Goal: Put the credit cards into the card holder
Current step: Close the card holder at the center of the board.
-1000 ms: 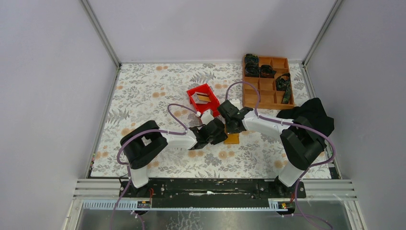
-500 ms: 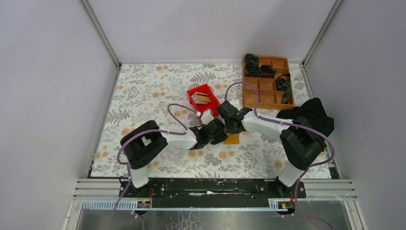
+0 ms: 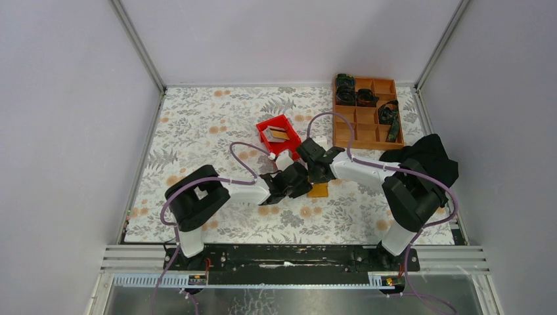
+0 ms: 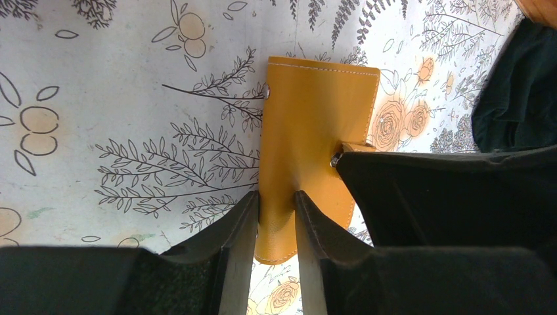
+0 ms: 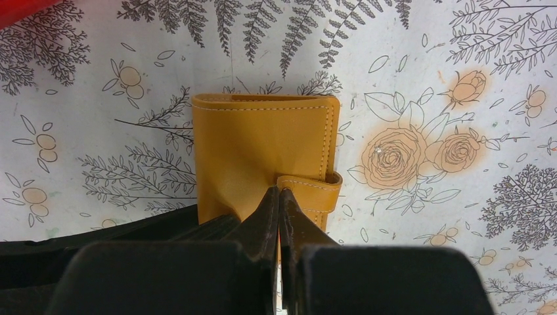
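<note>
A table [image 3: 197, 125] covered in a pale print of ferns, leaves and orange flowers fills the floor of a booth with plain lilac walls [image 3: 72, 98]. Near its middle stands a small red bin [image 3: 270, 123], set at a slant. At the far right corner lies an orange-brown tray [image 3: 364, 134] divided into compartments. Dark coiled bundles [image 3: 346, 92] fill the far-left ones and run down its right side, while the near ones are bare. Just beside the tray's near right corner sits a crumpled black cloth [image 3: 427, 154]. A metal rail [image 3: 295, 259] runs along the near edge.
</note>
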